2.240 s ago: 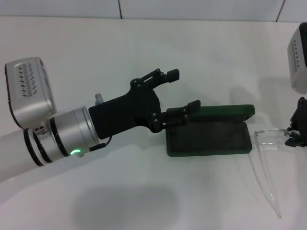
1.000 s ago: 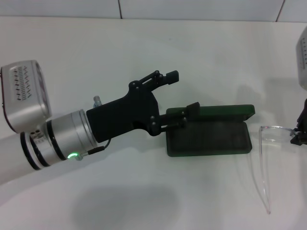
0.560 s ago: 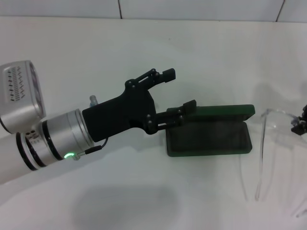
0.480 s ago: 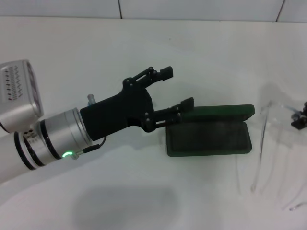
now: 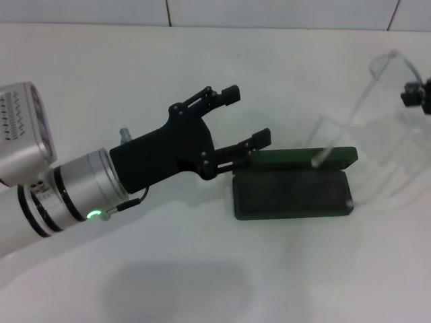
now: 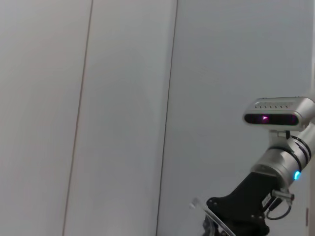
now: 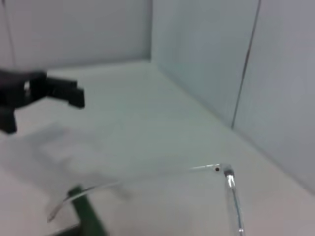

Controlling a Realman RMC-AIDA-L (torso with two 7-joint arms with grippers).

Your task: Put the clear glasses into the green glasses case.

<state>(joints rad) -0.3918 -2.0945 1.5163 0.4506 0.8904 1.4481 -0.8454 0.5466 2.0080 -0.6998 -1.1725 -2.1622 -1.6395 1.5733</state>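
The dark green hinged hard glasses case [image 5: 293, 186] lies open on the white table [image 5: 202, 269]. The right gripper [image 5: 417, 93], clenched on the transparent colourless plastic glasses [image 5: 377, 114], holds them lifted beyond the case's right end, their thin arms hanging down over its lid. The left gripper [image 5: 246, 116] hovers with its jaws spread just beside the case's left end.

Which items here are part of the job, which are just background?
Job:
- clear glasses, lifted, held by right gripper
- green glasses case, open on the table
- left gripper, open, beside the case

Background:
- white table
- wall
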